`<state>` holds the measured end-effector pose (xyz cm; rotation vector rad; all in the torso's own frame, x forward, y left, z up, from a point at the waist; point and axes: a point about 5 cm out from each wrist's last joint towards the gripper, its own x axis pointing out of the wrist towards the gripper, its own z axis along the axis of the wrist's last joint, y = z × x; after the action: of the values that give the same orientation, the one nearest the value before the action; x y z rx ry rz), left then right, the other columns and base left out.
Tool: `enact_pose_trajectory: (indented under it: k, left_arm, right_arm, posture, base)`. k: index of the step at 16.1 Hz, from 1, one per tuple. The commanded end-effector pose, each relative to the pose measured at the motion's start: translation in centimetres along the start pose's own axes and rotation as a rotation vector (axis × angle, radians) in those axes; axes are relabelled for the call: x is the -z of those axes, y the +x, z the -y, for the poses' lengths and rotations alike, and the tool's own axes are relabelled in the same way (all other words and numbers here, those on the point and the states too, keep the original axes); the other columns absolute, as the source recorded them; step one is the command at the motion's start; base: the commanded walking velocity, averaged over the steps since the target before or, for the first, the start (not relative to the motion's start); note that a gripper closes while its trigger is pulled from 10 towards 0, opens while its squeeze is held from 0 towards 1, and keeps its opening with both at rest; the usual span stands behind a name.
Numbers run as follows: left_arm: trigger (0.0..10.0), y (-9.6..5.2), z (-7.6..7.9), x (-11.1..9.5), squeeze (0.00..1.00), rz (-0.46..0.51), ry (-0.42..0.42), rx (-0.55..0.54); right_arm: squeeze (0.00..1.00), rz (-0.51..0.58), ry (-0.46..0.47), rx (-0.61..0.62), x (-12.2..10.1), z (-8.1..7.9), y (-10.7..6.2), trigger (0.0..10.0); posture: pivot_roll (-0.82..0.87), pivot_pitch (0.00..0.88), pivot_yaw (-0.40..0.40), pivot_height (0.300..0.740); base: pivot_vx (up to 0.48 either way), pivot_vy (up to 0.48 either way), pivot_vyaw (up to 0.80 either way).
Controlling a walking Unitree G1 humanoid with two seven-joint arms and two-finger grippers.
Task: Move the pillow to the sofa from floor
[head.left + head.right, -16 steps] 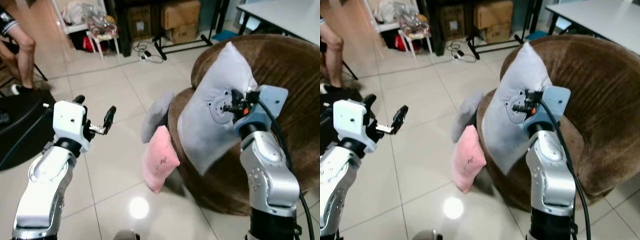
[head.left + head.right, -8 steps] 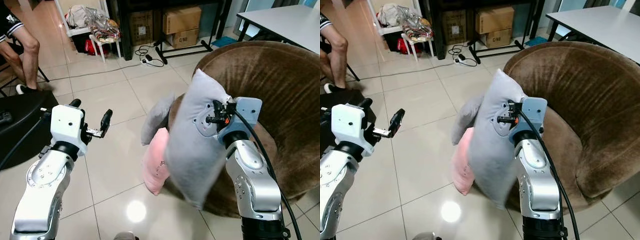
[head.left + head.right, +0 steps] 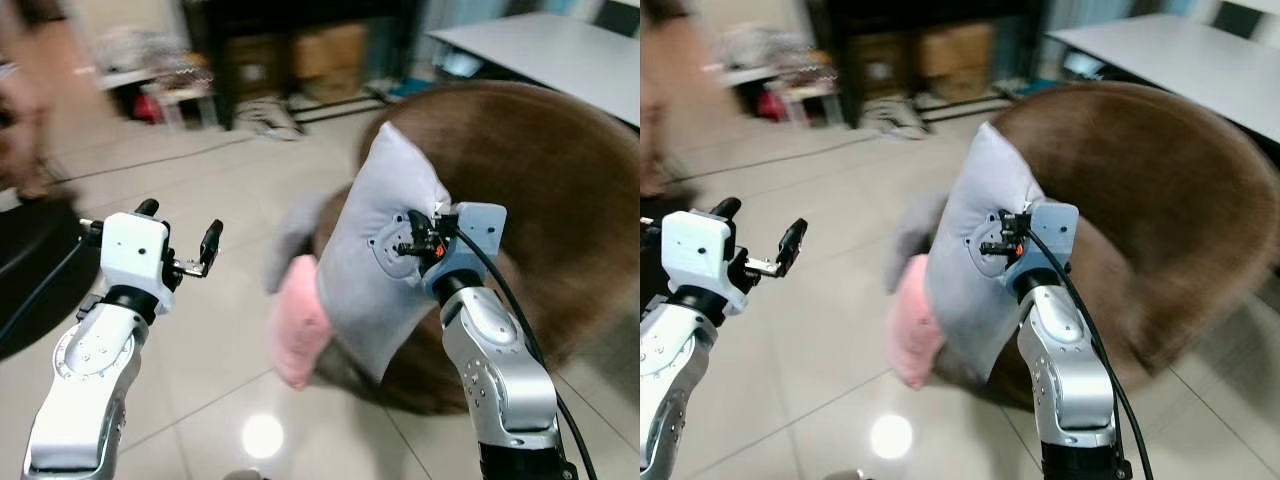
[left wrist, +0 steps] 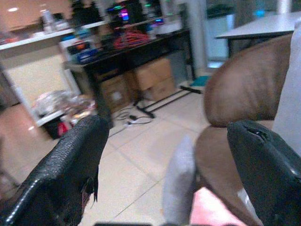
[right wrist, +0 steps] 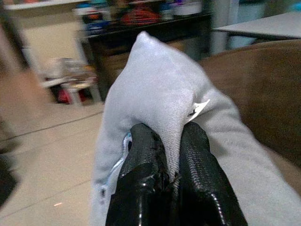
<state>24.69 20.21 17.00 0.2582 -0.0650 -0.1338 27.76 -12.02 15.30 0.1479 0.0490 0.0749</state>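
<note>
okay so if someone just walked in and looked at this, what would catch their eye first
Probably the big grey pillow, held up off the floor in front of the brown sofa with the right gripper pinching its edge. Next, the pink pillow leaning against the sofa's base, and the left gripper raised open over the tiles.

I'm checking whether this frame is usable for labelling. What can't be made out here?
- Back of the room: blurred in both eye views by camera motion.
- Lower part of the pink pillow: hidden behind the held grey pillow.
- Right gripper: fingertips buried in the fabric.
- Second grey pillow: cut off by the left wrist view's edge.
</note>
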Motion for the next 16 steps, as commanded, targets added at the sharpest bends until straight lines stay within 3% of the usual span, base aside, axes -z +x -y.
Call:
enact_pose_trajectory:
  k: [1,3,6,8,16]
  left_arm:
    - [10.0,-0.04,0.06,-0.35,0.00,0.019,0.014,-0.005]
    - [10.0,-0.02,0.01,-0.72,0.00,0.049,-0.040,0.002]
    - [10.0,0.03,0.10,-0.80,0.00,0.048,-0.037,-0.003]
    - [10.0,0.00,0.03,-0.56,0.00,0.034,-0.027,-0.006]
    - [10.0,0.25,0.34,-0.65,0.00,0.036,-0.022,0.007]
  right_arm:
    - [0.00,0.075,0.038,0.007,-1.21,-0.50,-0.01,10.0]
    - [0.00,0.082,0.084,-0.056,-1.49,-0.88,-0.06,10.0]
    - [0.00,0.044,0.006,-0.029,-1.18,-0.63,0.27,10.0]
    - [0.00,0.018,-0.039,-0.041,-0.69,-0.77,0.21,10.0]
    - [0.00,0.039,-0.038,-0.026,-1.05,-0.76,0.27,10.0]
  posture:
    - [0.04,0.000,-0.009,0.740]
    - [0.04,0.000,-0.008,0.740]
    - [0.04,0.000,-0.013,0.740]
    - [0.04,0.000,-0.013,0.740]
    - [0.04,0.000,-0.011,0.740]
  base:
    - [0.000,0.000,-0.80]
    - [0.120,0.000,-0.80]
    - [0.287,0.000,-0.61]
    - [0.306,0.000,0.00]
    - [0.305,0.000,0.00]
